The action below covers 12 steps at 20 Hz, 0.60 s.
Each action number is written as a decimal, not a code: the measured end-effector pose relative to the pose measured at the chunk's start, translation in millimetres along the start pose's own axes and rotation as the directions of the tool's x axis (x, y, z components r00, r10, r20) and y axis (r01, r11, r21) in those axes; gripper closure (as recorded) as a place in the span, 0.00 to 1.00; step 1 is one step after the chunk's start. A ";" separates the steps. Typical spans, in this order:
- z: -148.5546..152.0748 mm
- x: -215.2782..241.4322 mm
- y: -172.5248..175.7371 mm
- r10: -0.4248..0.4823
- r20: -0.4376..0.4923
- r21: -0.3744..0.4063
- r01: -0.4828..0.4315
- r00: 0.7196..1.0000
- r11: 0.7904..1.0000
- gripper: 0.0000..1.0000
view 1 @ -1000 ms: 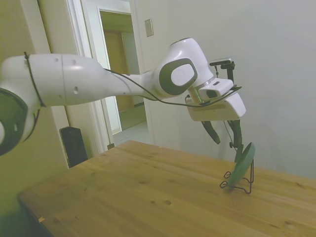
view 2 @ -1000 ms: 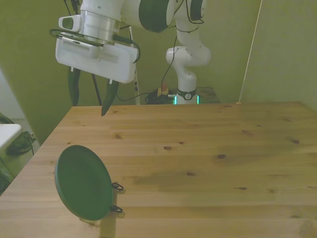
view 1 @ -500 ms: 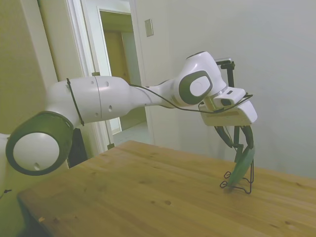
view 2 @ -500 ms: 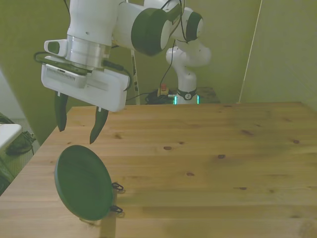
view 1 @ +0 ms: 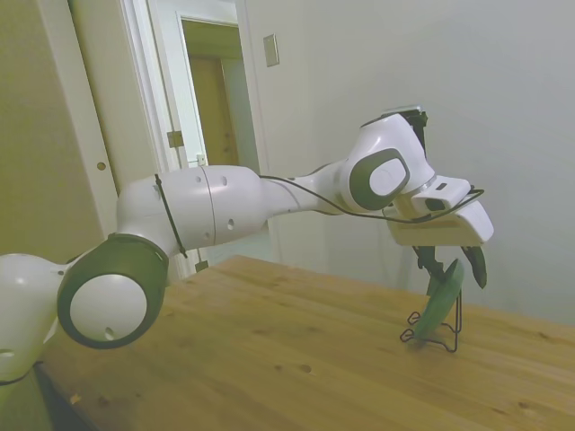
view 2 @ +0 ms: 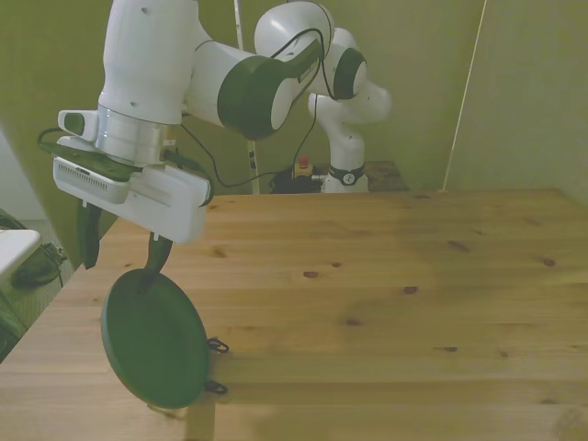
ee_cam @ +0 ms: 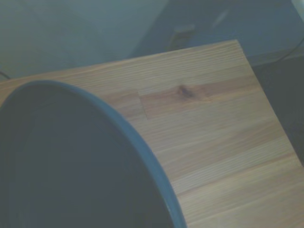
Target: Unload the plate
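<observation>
end effector (view 2: 118,264) spread, straddling plate (view 2: 154,339) rim

The room light is dim and greenish, the wrist view is blurry and bluish, and soft shadows lie on the table (view 2: 386,303).

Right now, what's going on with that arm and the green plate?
Fingers open, straddling the plate's top rim. Plate leaning upright in the wire stand, not gripped yet. Nothing in the way.

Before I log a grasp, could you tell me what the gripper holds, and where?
Nothing: the gripper is open, fingers straddling the plate's top rim, not clamped.
</observation>
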<state>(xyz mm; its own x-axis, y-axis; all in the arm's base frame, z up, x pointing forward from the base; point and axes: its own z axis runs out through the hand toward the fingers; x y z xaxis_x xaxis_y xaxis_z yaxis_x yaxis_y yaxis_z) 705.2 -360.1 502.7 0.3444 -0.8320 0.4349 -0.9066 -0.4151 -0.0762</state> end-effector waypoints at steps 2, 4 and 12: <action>2.2 -0.5 -1.6 -0.002 0.000 -0.002 0.002 1.000 1.000 1.00; 2.0 -0.5 -3.1 -0.003 -0.002 -0.001 0.003 1.000 1.000 1.00; 4.8 -2.7 -5.6 -0.006 0.003 0.001 0.006 1.000 1.000 1.00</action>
<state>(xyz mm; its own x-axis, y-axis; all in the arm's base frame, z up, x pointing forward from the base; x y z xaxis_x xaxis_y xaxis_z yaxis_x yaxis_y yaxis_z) 710.6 -357.3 497.7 0.3505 -0.8305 0.4330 -0.9043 -0.4203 -0.0741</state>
